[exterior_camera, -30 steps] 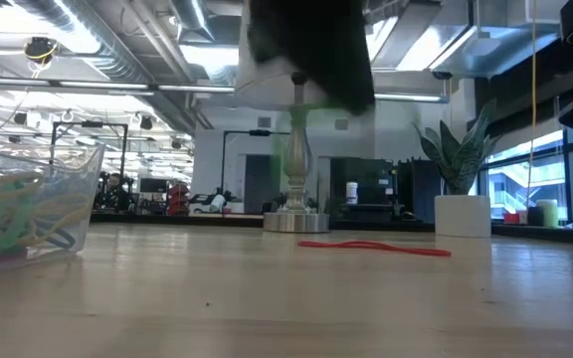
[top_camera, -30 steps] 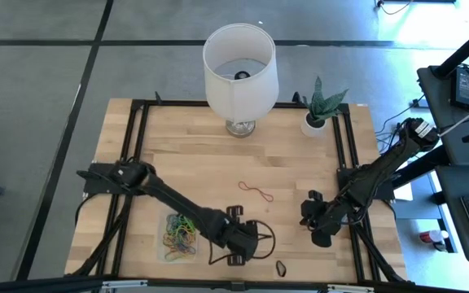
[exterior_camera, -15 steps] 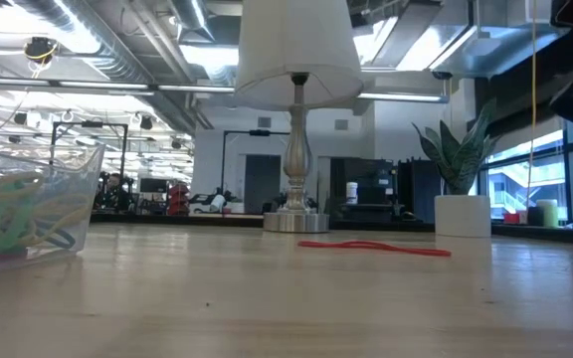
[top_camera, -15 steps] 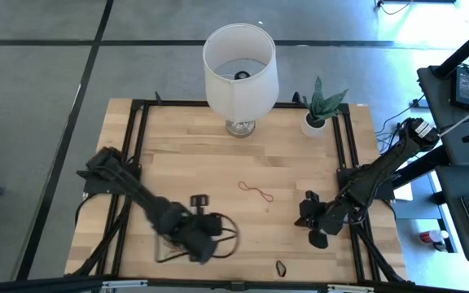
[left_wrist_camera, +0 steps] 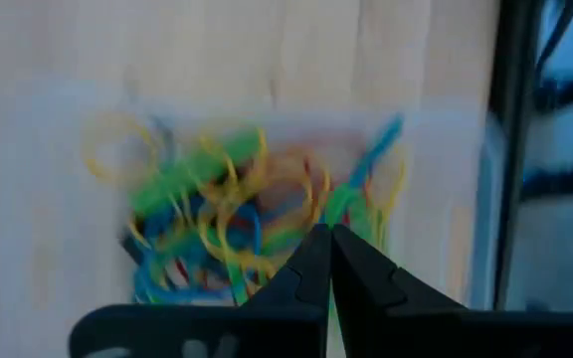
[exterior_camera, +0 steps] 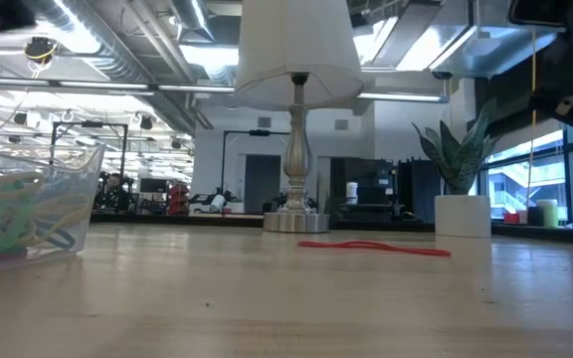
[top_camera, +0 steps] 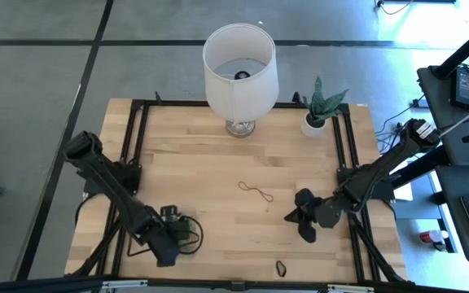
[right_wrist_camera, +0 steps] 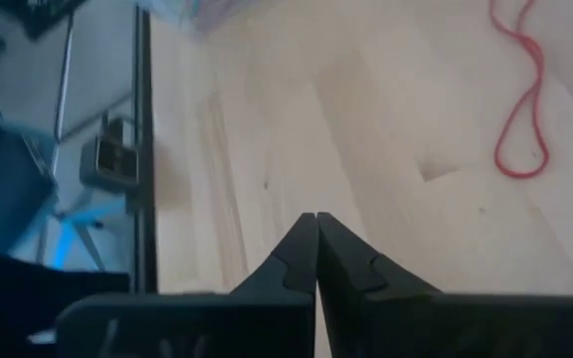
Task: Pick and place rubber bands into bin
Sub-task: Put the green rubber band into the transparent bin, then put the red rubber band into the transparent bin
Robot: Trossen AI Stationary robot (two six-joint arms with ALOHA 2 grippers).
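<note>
While the left gripper [top_camera: 187, 232] hung over the bin [exterior_camera: 38, 204] at the near left of the table [top_camera: 218, 163], its fingers [left_wrist_camera: 311, 268] were pressed together with nothing visible between them, which suggests it was there to drop a band rather than to fetch one. Inside the bin lay a tangle of rubber bands [left_wrist_camera: 237, 219] in yellow, green, blue and red, heaped with no common direction. The right gripper [top_camera: 302, 221] hung over the right side of the table, also clenched and empty, near a red band [top_camera: 255, 192] that lay flat on the bare wood around the middle, well apart from the bin. That band was pulled out long and thin, its long axis running slantwise from the lamp [top_camera: 240, 69] side toward the right gripper. A dark band [top_camera: 281, 267] lay close to the near edge, a small loop standing roughly front to back. Judging by position, the right gripper was placed to take the red band.
</note>
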